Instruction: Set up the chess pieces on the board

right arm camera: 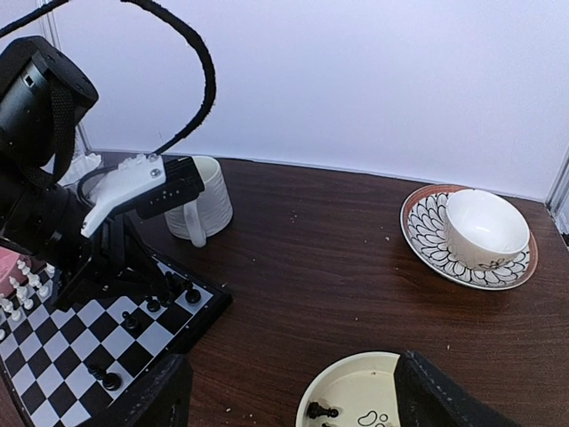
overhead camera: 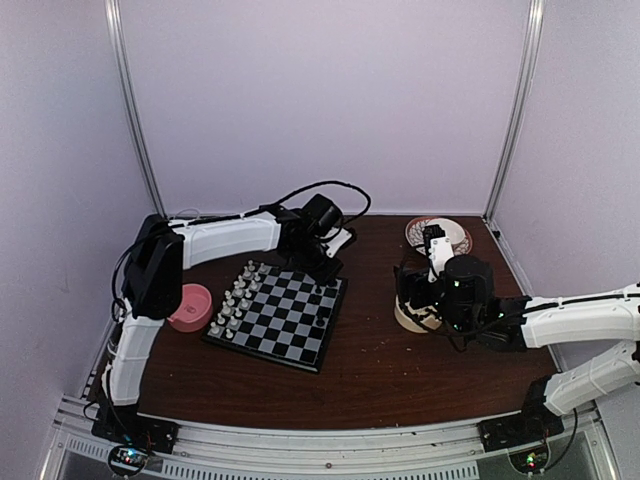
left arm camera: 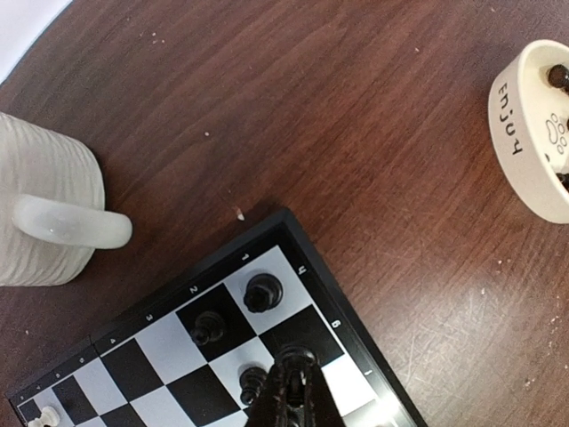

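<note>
Left gripper [left arm camera: 294, 363] pressed together, right gripper [right arm camera: 293, 387] spread, dark wood table [overhead camera: 385, 370], lilac walls [overhead camera: 320, 100].

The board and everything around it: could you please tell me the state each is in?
board, lying flat, partly set up.
white chess pieces, standing in two rows along one edge.
black chess pieces, a few standing at the opposite corner, more lying in the cream bowl.
left gripper, shut, low over the black corner.
right gripper, open above the cream bowl.
mug, upright.
white cup, upright on its saucer, empty.
</note>
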